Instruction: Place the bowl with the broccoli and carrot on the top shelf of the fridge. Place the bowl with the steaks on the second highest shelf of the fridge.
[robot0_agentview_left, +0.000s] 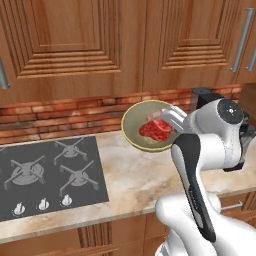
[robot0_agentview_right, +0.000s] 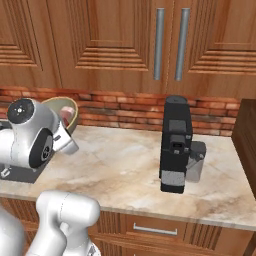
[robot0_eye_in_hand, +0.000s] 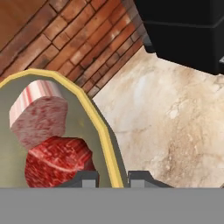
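Pincer (robot0_eye_in_hand: 113, 177) is clamped on the yellow rim of the bowl (robot0_agentview_left: 131, 131), one finger inside the wall and one outside, as the hand view shows. From the pincer, the bowl spreads away to one side, so its weight hangs off the grip instead of under it. It is held off the counter (robot0_agentview_left: 130, 180), tipped steeply, its open mouth turned towards the left base camera. The steaks (robot0_agentview_left: 156, 129), two red and pink slabs, lie in the bowl just beyond the inner finger. A black coffee machine (robot0_agentview_right: 176, 145) stands on the counter on the outer finger's side, well apart. By my reading, the carry to the fridge's second highest shelf turns on levelling that tilt, or the meat may slide out.
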